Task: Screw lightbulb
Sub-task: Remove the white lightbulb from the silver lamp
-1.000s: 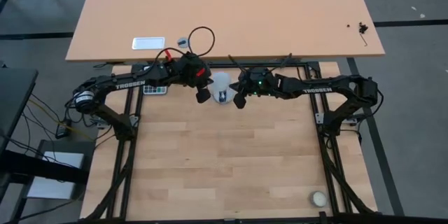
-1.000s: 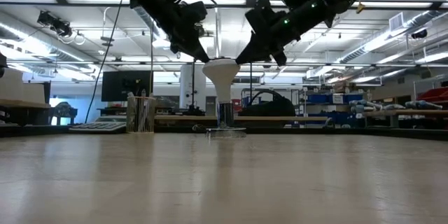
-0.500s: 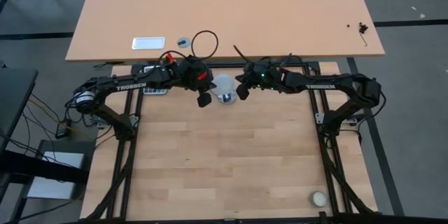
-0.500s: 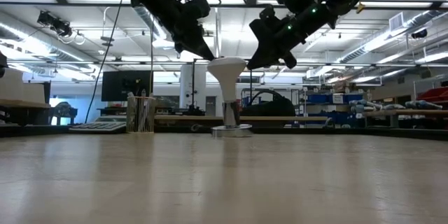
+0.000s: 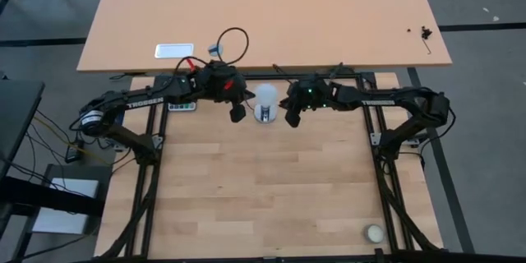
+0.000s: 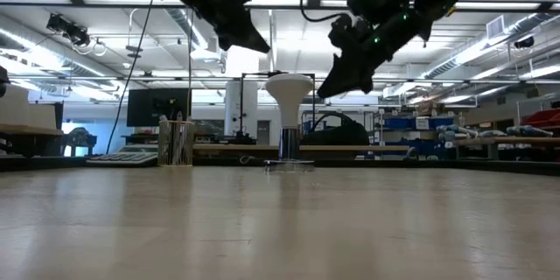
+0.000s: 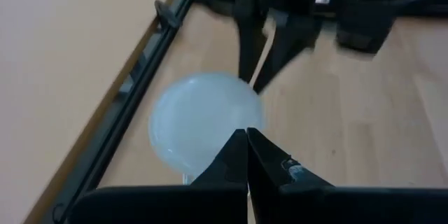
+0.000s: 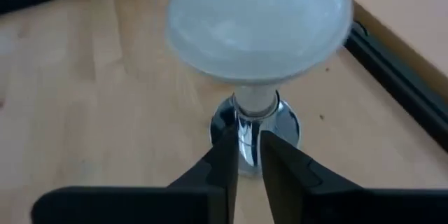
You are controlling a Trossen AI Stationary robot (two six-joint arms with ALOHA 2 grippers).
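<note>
Spanning the scene: wooden tabletop [image 5: 263,189], plank surface inside a dark frame. Left arm reaches in from the left; left claw [image 5: 236,113] hangs just left of the bulb, apart from it, fingers together. Right arm reaches in from the right; right claw [image 5: 291,118] hangs just right of the bulb, apart from it, fingers nearly together. Bulb [image 5: 265,96], white, stands upright at the tabletop's far middle, base down in the socket [image 8: 255,127], a silver disc. Cream roll [image 5: 375,233], near right corner.
</note>
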